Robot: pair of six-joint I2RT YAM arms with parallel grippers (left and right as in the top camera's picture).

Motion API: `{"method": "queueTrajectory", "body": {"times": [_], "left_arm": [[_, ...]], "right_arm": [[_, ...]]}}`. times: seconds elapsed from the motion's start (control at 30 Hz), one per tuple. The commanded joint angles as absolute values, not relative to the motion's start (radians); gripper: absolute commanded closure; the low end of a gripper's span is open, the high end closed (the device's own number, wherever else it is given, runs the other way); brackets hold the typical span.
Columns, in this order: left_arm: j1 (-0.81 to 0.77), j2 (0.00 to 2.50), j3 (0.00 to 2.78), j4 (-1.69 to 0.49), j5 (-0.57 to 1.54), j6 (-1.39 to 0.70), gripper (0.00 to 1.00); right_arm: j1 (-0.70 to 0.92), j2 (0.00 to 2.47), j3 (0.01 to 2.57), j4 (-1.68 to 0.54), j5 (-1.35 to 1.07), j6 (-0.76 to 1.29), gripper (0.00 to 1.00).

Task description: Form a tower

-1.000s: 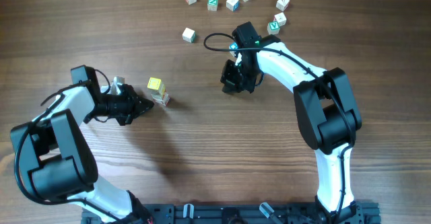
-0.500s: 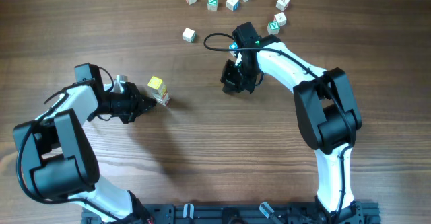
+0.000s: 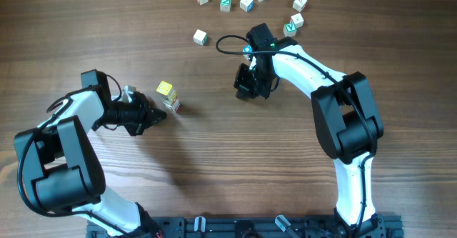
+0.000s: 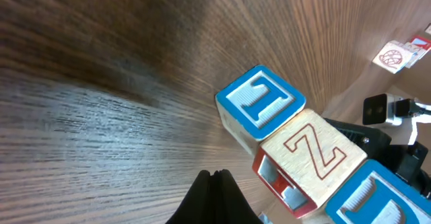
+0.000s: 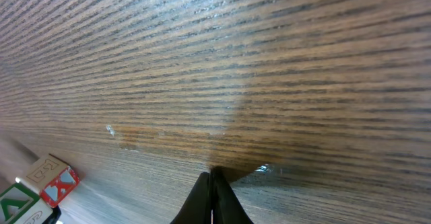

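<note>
Presently listed: one slim tower (image 3: 170, 99) of small wooden letter cubes, stood on the brown wood-grain surface (image 3: 214, 159), left of centre. A pale yellow cube (image 3: 165, 89) is seen topmost from overhead. In the left wrist view the tower is shown close up, with a blue-framed cube (image 4: 260, 103) set against a pale cube marked with a red Z (image 4: 313, 153); a further blue-framed cube is partly cut off at the picture's edge. One left hand (image 3: 158, 113), black, is clenched with its fingers pressed together and nothing held. It is placed just beside the tower, on its left, and whether contact is made cannot be told. One right hand (image 3: 251, 88), black, is likewise clenched and empty, pointed down at bare surface well apart from the tower. Nine loose letter cubes (image 3: 246, 3), white, green-marked and yellowish, are scattered toward the far side of the surface, beyond the right hand. A white cube with red markings (image 5: 52, 177) is caught at the lower-left corner of the right wrist view.
</note>
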State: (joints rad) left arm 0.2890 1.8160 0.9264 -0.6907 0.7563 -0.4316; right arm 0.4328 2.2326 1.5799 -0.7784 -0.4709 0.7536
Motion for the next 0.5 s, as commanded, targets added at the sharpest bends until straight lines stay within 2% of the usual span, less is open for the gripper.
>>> {"method": "queueTrajectory", "body": {"times": [0.0, 0.47], "left_arm": [[0.285, 1.829, 0.931, -0.688, 0.751, -0.461, 0.96], [0.263, 1.829, 0.930, -0.661, 0.759, -0.592, 0.96]], "right_arm": [[0.427, 2.268, 1.563, -0.778, -0.363, 0.734, 0.96], [0.427, 2.268, 1.563, -0.778, -0.362, 0.733, 0.96]]}}
